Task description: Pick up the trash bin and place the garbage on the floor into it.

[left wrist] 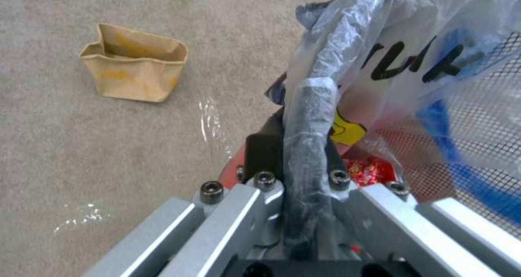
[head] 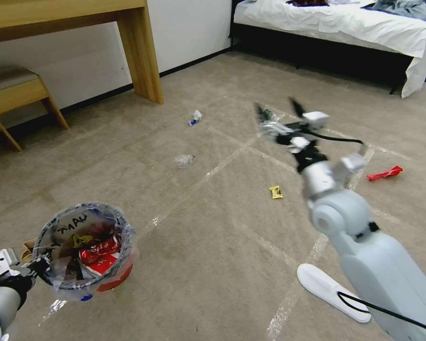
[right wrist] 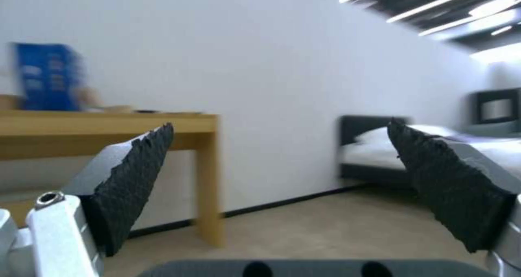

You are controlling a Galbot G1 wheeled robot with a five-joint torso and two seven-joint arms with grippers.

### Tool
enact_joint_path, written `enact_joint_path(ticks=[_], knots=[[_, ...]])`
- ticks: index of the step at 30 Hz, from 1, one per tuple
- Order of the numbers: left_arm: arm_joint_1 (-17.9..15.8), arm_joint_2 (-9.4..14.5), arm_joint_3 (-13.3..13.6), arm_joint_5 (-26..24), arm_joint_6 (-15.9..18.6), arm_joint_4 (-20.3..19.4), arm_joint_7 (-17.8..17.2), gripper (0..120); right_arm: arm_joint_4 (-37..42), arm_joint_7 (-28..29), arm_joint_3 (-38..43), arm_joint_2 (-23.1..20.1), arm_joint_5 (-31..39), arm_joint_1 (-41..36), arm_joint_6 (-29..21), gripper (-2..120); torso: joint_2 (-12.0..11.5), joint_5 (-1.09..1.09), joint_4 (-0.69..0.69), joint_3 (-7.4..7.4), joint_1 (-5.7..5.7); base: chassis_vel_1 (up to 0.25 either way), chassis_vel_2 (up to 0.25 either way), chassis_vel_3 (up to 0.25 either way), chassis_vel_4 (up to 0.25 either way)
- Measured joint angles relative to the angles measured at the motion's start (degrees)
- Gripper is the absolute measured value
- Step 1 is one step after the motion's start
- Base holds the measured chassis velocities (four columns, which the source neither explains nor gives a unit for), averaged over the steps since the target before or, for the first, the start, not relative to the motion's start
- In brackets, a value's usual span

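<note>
Head view: left gripper (head: 41, 266) sitting low at the near left, clamping the rim of the trash bin (head: 87, 246), red wrappers and something yellow piling up inside. Black marker scrawl on the bag liner, not really readable from here. Right gripper (head: 275, 110) stretching out mid-room with jaws spread wide, holding nothing, hanging above the floor (head: 213, 237). Litter lying around on the carpet: yellow wrapper (head: 276, 192), red wrapper (head: 385, 173), clear plastic (head: 184, 160), a white and blue scrap (head: 194, 117), maybe a green-labelled bottle (head: 270, 114) just behind the fingertips. White slipper (head: 331, 285) near the right arm. Shiny tape lines crossing the beige carpet, wooden desk (head: 80, 19) and stool (head: 14, 90) at the left wall, bed (head: 345, 23) at the back.

Left wrist view: pinching the bag-wrapped rim tight between the fingers (left wrist: 260, 155), and showing a brown paper bag (left wrist: 133, 67) standing open on the carpet just beside the bin. Lettering looking like "UK" or similar, hard to say.

Right wrist view: both black ridged pads (right wrist: 136, 179) gaping apart with only room behind, white wall, desk leg, blurry blue box (right wrist: 49, 77) sitting on the desk, bed off beyond.
</note>
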Motion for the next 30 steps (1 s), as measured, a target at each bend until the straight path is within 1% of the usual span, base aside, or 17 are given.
enact_joint_path(ticks=[1, 3, 4, 6, 7, 9, 10, 11, 12, 15, 17, 18, 21, 27, 30], knots=[[0.0, 0.0, 0.0, 0.0, 0.0, 0.0, 0.0, 1, 0.0, 0.0, 0.0, 0.0, 0.0, 0.0, 0.0, 100, 0.0, 0.00, 0.00, 0.00, 0.00, 0.000, 0.000, 0.000, 0.000], [0.4, -0.2, 0.0, 0.4, -0.1, -0.3, 0.4, 1, 0.8, 0.8, 4.2, 1.6, -2.8, -4.4, 1.2, 100, 0.0, 0.00, 0.01, 0.00, 0.00, 0.000, 0.000, 0.000, 0.000], [0.4, -0.2, 0.0, 0.4, -0.1, -0.3, 0.4, 1, 0.8, 0.8, 4.2, 1.6, -2.8, -4.4, 1.2, 100, 0.0, 0.00, 0.01, 0.00, 0.00, 0.000, 0.000, 0.000, 0.000], [0.6, -0.6, 0.0, 1.9, -0.3, -0.4, 1.0, 1, 1.0, 1.1, 7.5, 4.4, -5.4, -9.2, 3.3, 100, 0.0, -0.01, 0.00, 0.00, 0.00, 0.000, 0.000, 0.000, 0.000], [0.6, -0.6, 0.0, 1.9, -0.3, -0.4, 1.0, 1, 1.0, 1.1, 7.5, 4.4, -5.4, -9.2, 3.3, 100, 0.0, -0.01, 0.00, 0.00, 0.00, 0.000, 0.000, 0.000, 0.000], [0.7, -1.0, 0.2, 2.6, -0.5, -0.6, 1.4, 1, 1.7, 1.2, 9.6, 7.7, -6.7, -13.8, 4.8, 100, 0.0, 0.00, 0.01, 0.00, 0.00, 0.000, 0.000, 0.000, 0.000], [0.8, -1.2, 0.3, 2.7, -0.5, -0.7, 1.5, 1, 2.0, 1.2, 10.4, 8.8, -6.8, -15.4, 5.0, 100, 0.0, -0.02, -0.01, 0.00, 0.00, 0.000, 0.000, 0.000, 0.000], [0.8, -1.2, 0.3, 2.7, -0.5, -0.7, 1.5, 1, 2.0, 1.2, 10.4, 8.8, -6.8, -15.4, 5.0, 100, 0.0, -0.02, -0.01, 0.00, 0.00, 0.000, 0.000, 0.000, 0.000], [0.9, -1.5, 0.3, 3.1, -0.5, -0.8, 1.7, 1, 2.2, 1.2, 11.3, 10.5, -7.7, -17.1, 5.6, 100, 0.0, -0.02, -0.01, 0.00, 0.00, 0.000, 0.000, 0.000, 0.000], [0.9, -1.8, 0.3, 3.3, -0.5, -0.9, 1.9, 1, 2.2, 1.2, 11.7, 11.4, -8.9, -18.1, 6.1, 100, 0.0, -0.02, 0.00, 0.00, 0.00, 0.000, 0.000, 0.000, 0.000], [1.0, -2.3, 0.4, 3.7, -0.6, -1.1, 2.2, 1, 1.6, 0.7, 12.0, 13.8, -12.4, -20.1, 8.0, 100, 0.0, -0.02, 0.00, 0.00, 0.00, 0.000, 0.000, 0.000, 0.000], [1.0, -2.3, 0.4, 3.7, -0.6, -1.1, 2.2, 1, 1.6, 0.7, 12.0, 13.8, -12.4, -20.1, 8.0, 100, 0.0, -0.02, 0.00, 0.00, 0.00, 0.000, 0.000, 0.000, 0.000], [1.1, -2.5, 0.4, 3.9, -0.7, -1.2, 2.3, 1, 0.6, 0.6, 11.8, 15.7, -15.8, -21.5, 9.7, 100, 0.0, -0.02, 0.00, 0.01, 0.00, 0.000, 0.000, 0.000, 0.000], [1.0, -2.3, 0.3, 3.9, -0.7, -1.2, 2.3, 1, 0.2, 0.6, 11.4, 16.9, -17.0, -22.3, 10.2, 100, 0.0, -0.02, 0.01, 0.00, 0.00, 0.000, 0.000, 0.000, 0.000], [1.1, -2.6, 0.4, 4.4, -1.0, -1.1, 2.9, 1, -0.3, 0.6, 11.1, 17.4, -17.8, -22.7, 10.6, 100, 0.0, -0.02, 0.00, 0.01, 0.00, 0.000, 0.000, 0.000, 0.000]])
